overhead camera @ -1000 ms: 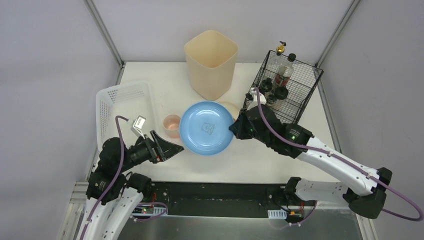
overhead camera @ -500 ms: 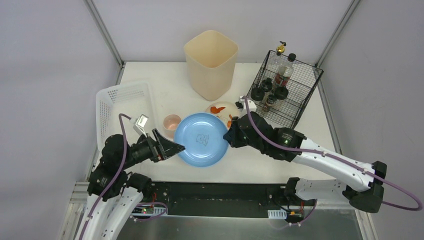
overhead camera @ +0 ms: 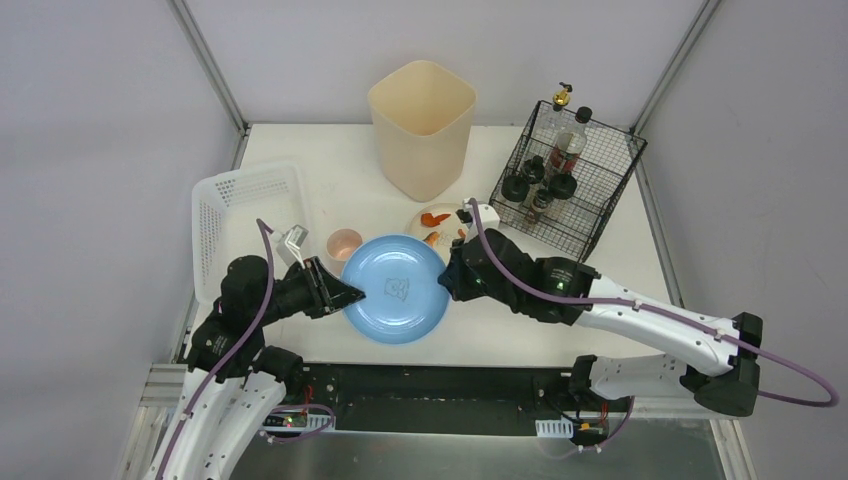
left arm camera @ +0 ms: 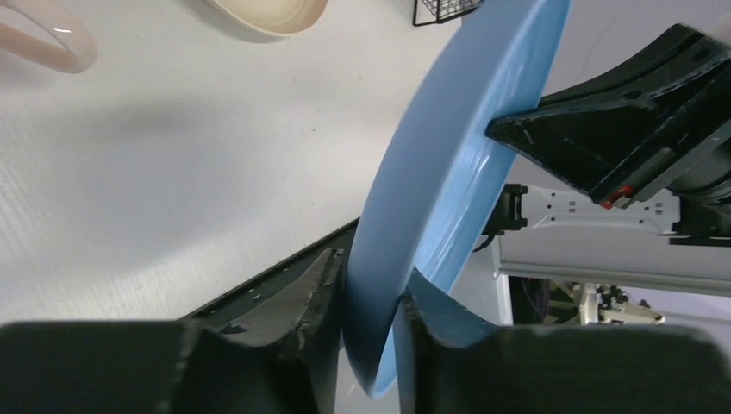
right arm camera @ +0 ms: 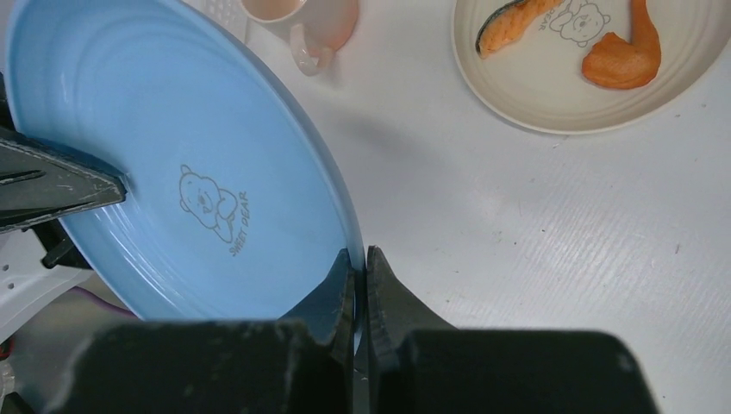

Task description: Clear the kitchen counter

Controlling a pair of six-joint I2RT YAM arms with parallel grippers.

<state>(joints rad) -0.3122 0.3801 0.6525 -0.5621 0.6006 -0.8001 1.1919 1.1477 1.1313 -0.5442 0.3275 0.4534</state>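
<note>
Kitchen counter (overhead camera: 345, 185) spreads white under both arms, with your blue plate (overhead camera: 395, 288) held at its near middle. Stiff, slick and probably breakable, the plate wants rim holds: right gripper (overhead camera: 447, 280) pinches one edge, left gripper (overhead camera: 350, 295) clamps the opposite.

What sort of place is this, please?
Probably a staged kitchen counter in a robot lab: plain white tabletop, blue plate, cream plate with food, wire rack of bottles.

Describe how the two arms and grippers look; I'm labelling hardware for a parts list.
The left arm and right arm have white links, black joints and a purple cable each. The left gripper and right gripper have black wedge-shaped fingers and a white box behind.
</note>
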